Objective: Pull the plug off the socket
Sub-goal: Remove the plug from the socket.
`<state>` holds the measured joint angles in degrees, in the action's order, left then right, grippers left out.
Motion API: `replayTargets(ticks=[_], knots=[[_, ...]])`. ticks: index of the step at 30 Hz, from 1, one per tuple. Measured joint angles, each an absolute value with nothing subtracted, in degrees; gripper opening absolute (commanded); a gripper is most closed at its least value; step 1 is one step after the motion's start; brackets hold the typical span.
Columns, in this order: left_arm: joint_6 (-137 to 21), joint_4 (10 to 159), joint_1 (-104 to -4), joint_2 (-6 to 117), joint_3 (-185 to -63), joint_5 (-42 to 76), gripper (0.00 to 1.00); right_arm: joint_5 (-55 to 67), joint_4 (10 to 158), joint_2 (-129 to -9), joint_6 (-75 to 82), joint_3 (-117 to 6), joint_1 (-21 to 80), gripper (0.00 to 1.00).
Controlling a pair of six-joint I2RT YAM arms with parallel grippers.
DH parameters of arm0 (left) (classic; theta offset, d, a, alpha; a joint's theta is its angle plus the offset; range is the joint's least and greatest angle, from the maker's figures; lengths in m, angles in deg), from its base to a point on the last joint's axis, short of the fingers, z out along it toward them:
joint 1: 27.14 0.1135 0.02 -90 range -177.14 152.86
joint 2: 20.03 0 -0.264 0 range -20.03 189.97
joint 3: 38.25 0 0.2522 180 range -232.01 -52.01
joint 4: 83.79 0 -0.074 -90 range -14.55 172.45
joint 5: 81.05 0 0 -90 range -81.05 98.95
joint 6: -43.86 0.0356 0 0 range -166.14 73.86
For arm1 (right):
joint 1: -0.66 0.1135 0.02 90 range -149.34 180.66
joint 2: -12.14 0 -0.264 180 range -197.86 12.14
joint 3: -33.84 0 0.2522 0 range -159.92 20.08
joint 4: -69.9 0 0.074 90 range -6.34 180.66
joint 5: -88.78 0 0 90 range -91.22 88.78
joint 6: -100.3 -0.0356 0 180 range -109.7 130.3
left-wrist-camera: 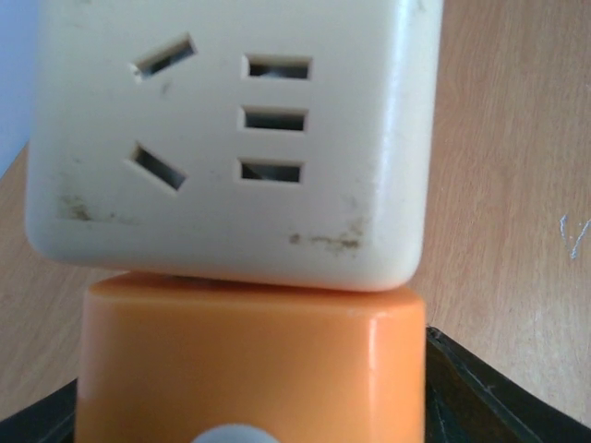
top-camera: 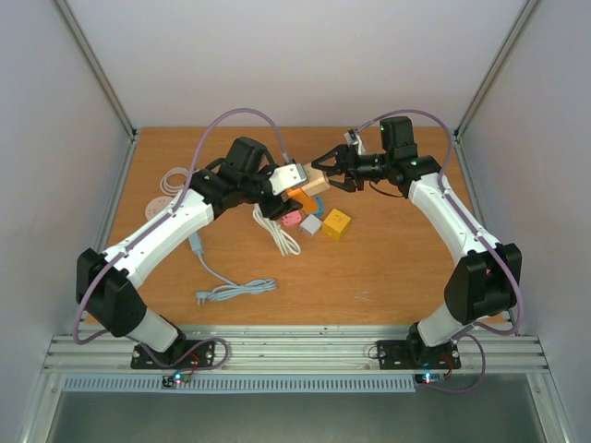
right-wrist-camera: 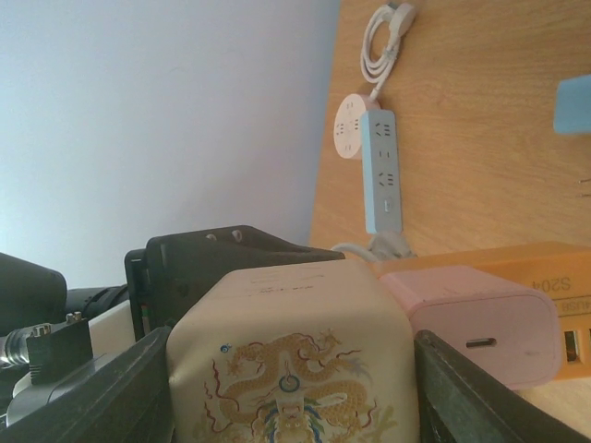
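The socket is a cream cube (top-camera: pixel 317 182) held up off the table (top-camera: pixel 397 268) at its middle rear. My right gripper (top-camera: pixel 325 173) is shut on it; in the right wrist view the cube's dragon-printed face (right-wrist-camera: pixel 295 360) fills the gap between the dark fingers (right-wrist-camera: pixel 462 388). An orange plug (left-wrist-camera: pixel 249 369) sits against the cube's holed face (left-wrist-camera: pixel 231 138). My left gripper (left-wrist-camera: pixel 249 406) is still part open around this plug (top-camera: pixel 301 197), and a dark finger (left-wrist-camera: pixel 489 397) lies against the plug's side.
A pink charger (top-camera: pixel 290 219), a grey block (top-camera: pixel 311 224) and a yellow block (top-camera: pixel 336 223) lie just in front of the grippers. A white cable (top-camera: pixel 282 235) trails there too. A pale blue power strip (right-wrist-camera: pixel 383 175), a round white socket (right-wrist-camera: pixel 351 129) and a coiled cable (top-camera: pixel 174 180) sit far left.
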<state>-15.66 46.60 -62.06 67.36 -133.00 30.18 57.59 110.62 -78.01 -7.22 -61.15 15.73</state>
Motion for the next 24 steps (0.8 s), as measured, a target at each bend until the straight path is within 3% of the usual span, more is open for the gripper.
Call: replayTargets(ticks=[6, 10, 13, 18, 22, 24], knots=[[-15.66, 46.14, -62.04, 67.36, -133.15, 30.44, 0.67, 57.66, 110.58, -78.01, -7.48, -61.11, 15.95, 0.45], [-15.40, 45.57, -61.99, 67.36, -133.52, 30.68, 0.79, 57.92, 110.23, -77.99, -7.67, -61.06, 16.11, 0.45], [-15.49, 45.57, -62.06, 67.36, -133.57, 31.21, 0.78, 57.94, 109.66, -77.94, -7.70, -61.06, 16.17, 0.46], [-15.62, 45.68, -62.04, 67.36, -133.79, 31.23, 0.68, 57.92, 109.75, -77.59, -7.67, -61.02, 16.17, 0.46], [-15.27, 45.74, -61.95, 67.36, -133.98, 31.25, 0.87, 57.98, 109.75, -77.35, -7.70, -60.96, 16.17, 0.46], [-15.53, 45.66, -61.73, 67.36, -134.09, 31.82, 0.89, 57.98, 109.42, -77.35, -7.67, -60.96, 16.22, 0.46]])
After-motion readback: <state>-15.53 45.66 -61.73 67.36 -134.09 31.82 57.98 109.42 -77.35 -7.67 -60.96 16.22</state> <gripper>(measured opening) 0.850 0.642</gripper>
